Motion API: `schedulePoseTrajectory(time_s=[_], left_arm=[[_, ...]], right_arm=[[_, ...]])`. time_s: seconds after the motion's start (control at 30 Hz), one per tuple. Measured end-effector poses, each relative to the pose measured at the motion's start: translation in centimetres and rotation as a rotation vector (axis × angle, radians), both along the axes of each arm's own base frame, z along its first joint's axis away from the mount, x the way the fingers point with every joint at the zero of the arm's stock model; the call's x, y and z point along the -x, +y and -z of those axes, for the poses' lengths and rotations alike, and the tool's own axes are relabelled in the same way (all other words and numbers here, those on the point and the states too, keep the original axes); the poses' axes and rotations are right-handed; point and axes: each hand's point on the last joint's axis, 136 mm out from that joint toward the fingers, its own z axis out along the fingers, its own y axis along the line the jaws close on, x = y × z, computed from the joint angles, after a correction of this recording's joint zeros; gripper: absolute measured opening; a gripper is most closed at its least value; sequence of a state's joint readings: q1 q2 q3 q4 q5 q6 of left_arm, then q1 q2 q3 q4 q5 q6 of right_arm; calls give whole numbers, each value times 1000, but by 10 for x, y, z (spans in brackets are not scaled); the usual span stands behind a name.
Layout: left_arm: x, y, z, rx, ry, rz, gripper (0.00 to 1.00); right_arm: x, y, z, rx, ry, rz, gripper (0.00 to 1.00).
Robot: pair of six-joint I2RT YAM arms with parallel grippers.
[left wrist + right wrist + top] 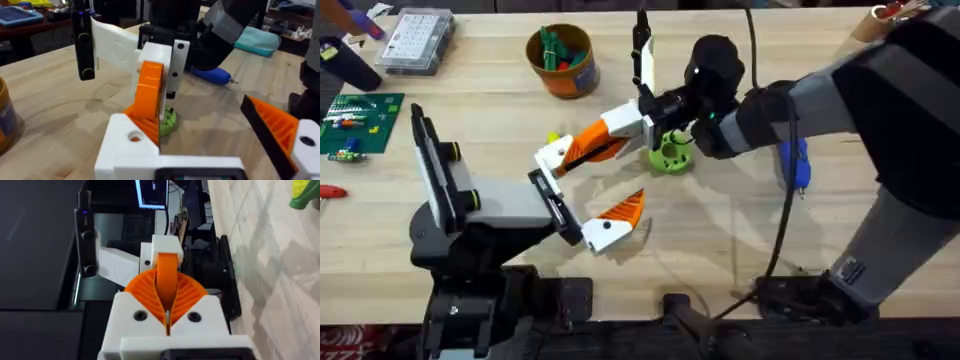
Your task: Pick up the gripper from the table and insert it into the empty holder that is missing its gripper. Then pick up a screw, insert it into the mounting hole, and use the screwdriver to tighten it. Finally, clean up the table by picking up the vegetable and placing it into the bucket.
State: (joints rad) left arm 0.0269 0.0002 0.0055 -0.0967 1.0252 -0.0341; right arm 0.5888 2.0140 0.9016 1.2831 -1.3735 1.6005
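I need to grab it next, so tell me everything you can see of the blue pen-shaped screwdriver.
The blue pen-shaped screwdriver has a smooth, plastic-looking body narrowing to a thin metal tip. It lies flat on the wooden table with nothing gripping it, beside the right arm, which hides its rear end.

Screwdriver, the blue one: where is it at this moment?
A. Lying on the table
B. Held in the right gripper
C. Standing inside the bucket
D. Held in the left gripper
A: the screwdriver lies flat on the table, far from the bucket and with nothing holding it.
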Motion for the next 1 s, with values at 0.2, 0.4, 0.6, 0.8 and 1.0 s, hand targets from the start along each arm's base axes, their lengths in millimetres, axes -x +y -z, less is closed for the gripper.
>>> schedulePoseTrajectory(time_s=[0.2,0.4,0.6,0.8,1.0], left_arm=[[0,0,0,0,-1,0,988],[5,-4,0,1,-1,34,988],[5,-4,0,1,0,36,988],[5,-4,0,1,0,37,988],[5,-4,0,1,0,37,988]], right_arm=[[0,0,0,2,4,0,104],[7,7,1,4,8,-12,941],[7,8,1,4,8,-11,995],[4,9,1,2,9,8,995],[1,10,1,1,9,27,997]])
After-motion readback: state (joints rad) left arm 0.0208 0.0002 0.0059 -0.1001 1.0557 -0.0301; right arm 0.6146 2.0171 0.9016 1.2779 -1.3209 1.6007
